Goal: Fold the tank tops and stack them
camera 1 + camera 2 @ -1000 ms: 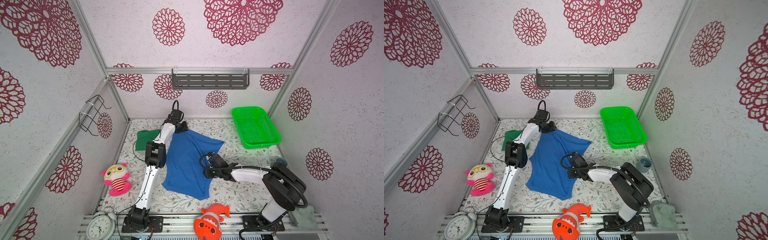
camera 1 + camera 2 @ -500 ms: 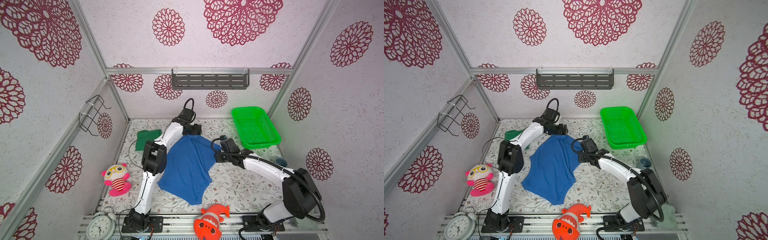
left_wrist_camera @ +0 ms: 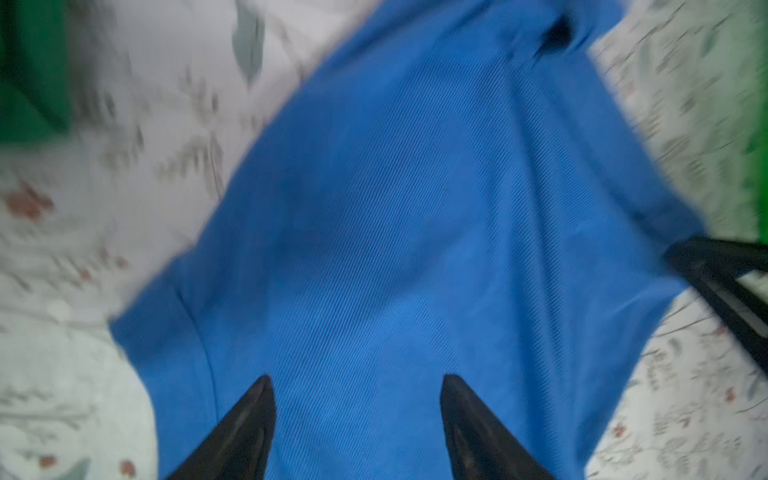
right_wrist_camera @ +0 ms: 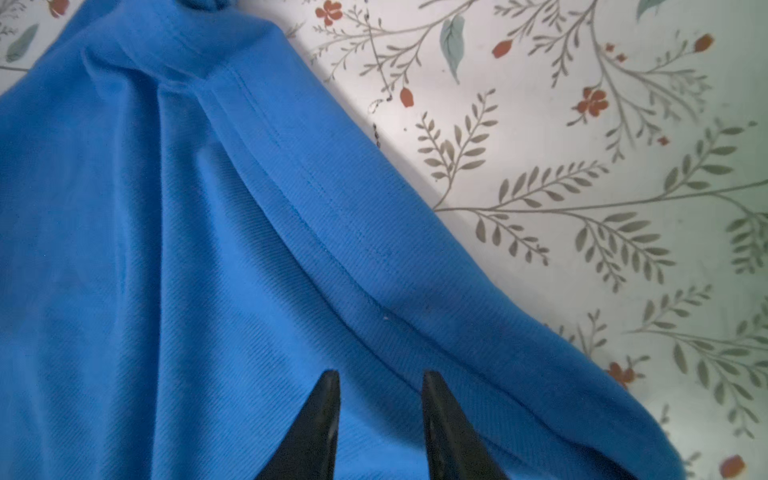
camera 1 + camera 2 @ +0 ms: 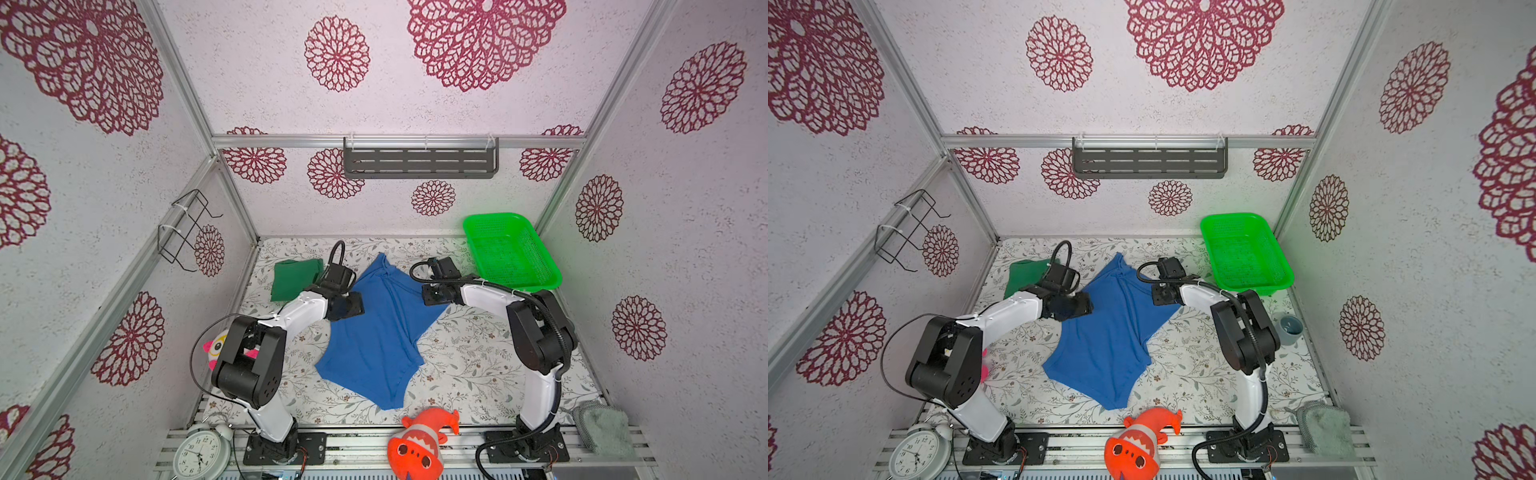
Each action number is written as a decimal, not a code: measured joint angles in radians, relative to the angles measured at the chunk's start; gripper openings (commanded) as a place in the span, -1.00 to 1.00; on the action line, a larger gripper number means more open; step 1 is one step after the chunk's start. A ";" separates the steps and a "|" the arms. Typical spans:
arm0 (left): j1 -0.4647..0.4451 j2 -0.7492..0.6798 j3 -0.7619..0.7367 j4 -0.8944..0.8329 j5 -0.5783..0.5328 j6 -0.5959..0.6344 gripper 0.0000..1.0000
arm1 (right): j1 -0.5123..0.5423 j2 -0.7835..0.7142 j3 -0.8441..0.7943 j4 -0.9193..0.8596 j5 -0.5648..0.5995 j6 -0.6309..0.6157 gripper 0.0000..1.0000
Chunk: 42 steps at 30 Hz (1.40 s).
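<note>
The royal blue tank top (image 5: 380, 336) (image 5: 1106, 340) lies spread and creased in mid-table, one corner pointing to the back wall. The dark green tank top (image 5: 294, 279) (image 5: 1025, 277) lies folded at the back left; its edge shows in the left wrist view (image 3: 29, 70). My left gripper (image 5: 352, 305) (image 5: 1079, 306) hovers over the blue top's left edge. In the left wrist view it (image 3: 358, 380) is open, with only blue cloth (image 3: 415, 208) beneath. My right gripper (image 5: 434, 296) (image 5: 1163, 296) is over the right edge, open more narrowly (image 4: 380, 376) above a seam (image 4: 316, 232).
A bright green mesh basket (image 5: 540, 266) stands at the back right. An orange fish plush (image 5: 419, 440), a clock (image 5: 201, 455) and a pink plush (image 5: 214, 347) sit along the front and left. A grey cloth (image 5: 598, 424) and a small cup (image 5: 1289, 328) are at the right.
The left gripper came away from the blue top's back end toward its left edge, jaws apart. The right arm swung back beside the basket. The top now lies more creased, with long folds down its right side.
</note>
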<state>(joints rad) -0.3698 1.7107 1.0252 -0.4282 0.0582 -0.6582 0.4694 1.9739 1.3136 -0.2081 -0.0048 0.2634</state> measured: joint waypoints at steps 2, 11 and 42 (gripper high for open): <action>-0.013 0.024 -0.033 0.024 0.003 -0.031 0.18 | -0.013 0.001 -0.028 0.018 0.002 0.002 -0.33; -0.009 0.207 0.137 0.090 -0.024 -0.032 0.15 | -0.061 -0.182 -0.351 0.154 0.064 0.053 -0.36; -0.023 0.109 0.420 -0.241 0.015 0.246 0.54 | 0.072 -0.583 -0.433 -0.155 0.094 0.293 -0.37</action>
<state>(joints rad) -0.3931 1.8194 1.4452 -0.6689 0.0731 -0.4122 0.5415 1.3914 0.8806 -0.3630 0.0891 0.5564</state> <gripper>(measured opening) 0.797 0.320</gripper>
